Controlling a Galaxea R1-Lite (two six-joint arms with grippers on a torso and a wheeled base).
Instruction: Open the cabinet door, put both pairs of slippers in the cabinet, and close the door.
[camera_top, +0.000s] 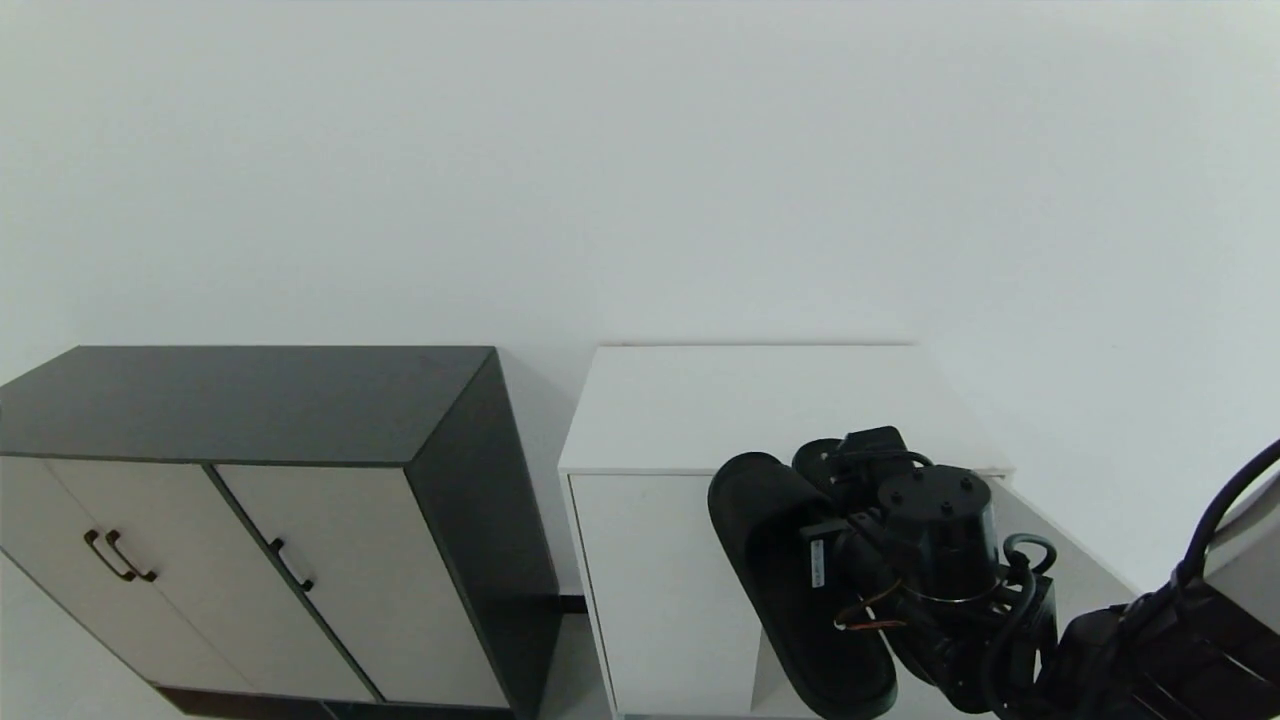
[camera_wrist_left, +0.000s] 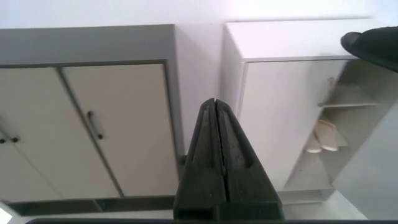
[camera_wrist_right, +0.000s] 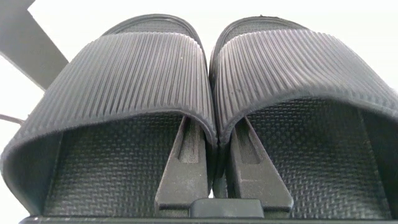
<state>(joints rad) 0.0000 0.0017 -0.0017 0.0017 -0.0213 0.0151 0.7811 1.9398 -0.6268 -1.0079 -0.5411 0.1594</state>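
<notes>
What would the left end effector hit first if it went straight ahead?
Probably the wall in the gap between the dark cabinet and the white cabinet, though depth is hard to judge.

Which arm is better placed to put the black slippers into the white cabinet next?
Right. The right end effector grips the black slippers before the white cabinet; the left end effector is shut and empty.

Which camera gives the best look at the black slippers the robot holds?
The right wrist view: both black slippers sit side by side up close, the right claw pinching their inner sides. The head view shows them partly behind the arm; the left wrist view catches one dark edge.
</notes>
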